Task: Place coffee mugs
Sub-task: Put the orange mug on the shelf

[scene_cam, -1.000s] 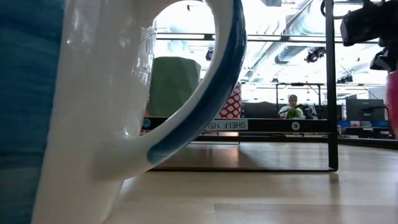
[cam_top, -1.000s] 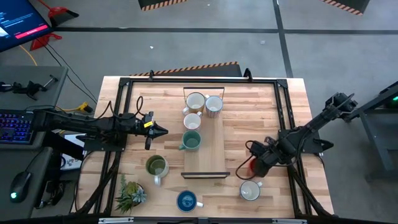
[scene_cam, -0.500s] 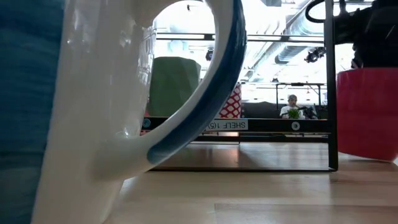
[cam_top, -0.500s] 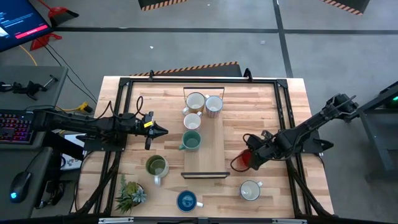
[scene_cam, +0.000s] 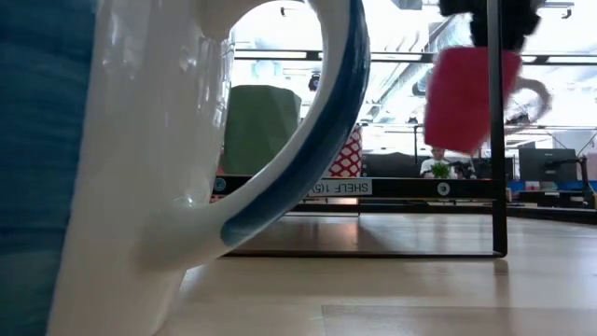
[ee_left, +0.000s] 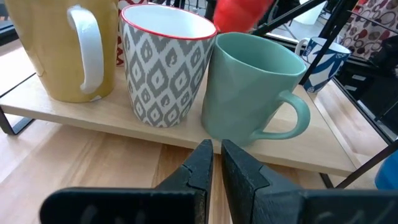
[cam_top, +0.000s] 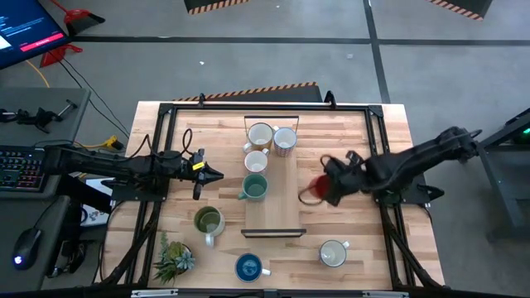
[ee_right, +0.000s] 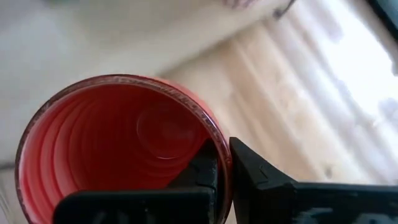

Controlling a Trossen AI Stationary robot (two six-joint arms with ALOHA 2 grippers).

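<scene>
My right gripper (cam_top: 330,187) is shut on the red mug (cam_top: 317,190) and holds it in the air just right of the wooden shelf board (cam_top: 286,194); the low view shows the red mug (scene_cam: 462,98) high and tilted. On the board stand a cream mug (cam_top: 260,135), a patterned mug (cam_top: 285,141), a small white mug (cam_top: 255,160) and a teal mug (cam_top: 254,188). An olive mug (cam_top: 208,221), a blue mug (cam_top: 248,266) and a white mug (cam_top: 333,253) stand on their bases on the table. My left gripper (cam_top: 217,174) waits shut, left of the board. My right gripper pinches the red mug's rim (ee_right: 219,142), one finger (ee_right: 202,168) inside the mug and one (ee_right: 255,171) outside its wall. The fingers come from the table's right side, slanting down. The mug is lifted clear of the table and hangs tilted, its handle (scene_cam: 532,93) free.
A black frame (cam_top: 170,112) rings the table. A spiky potted plant (cam_top: 172,259) stands near the near left corner. The blue mug (scene_cam: 140,168) fills the low view's left. The board's near third (cam_top: 273,217) holds nothing. My left gripper (ee_left: 216,155) faces the teal mug (ee_left: 249,93).
My right gripper has risen and moved toward the table's far edge and a little left, toward the shelf board, still shut on the red mug. The mug, low by the table before, is now lifted clear and tilted.
</scene>
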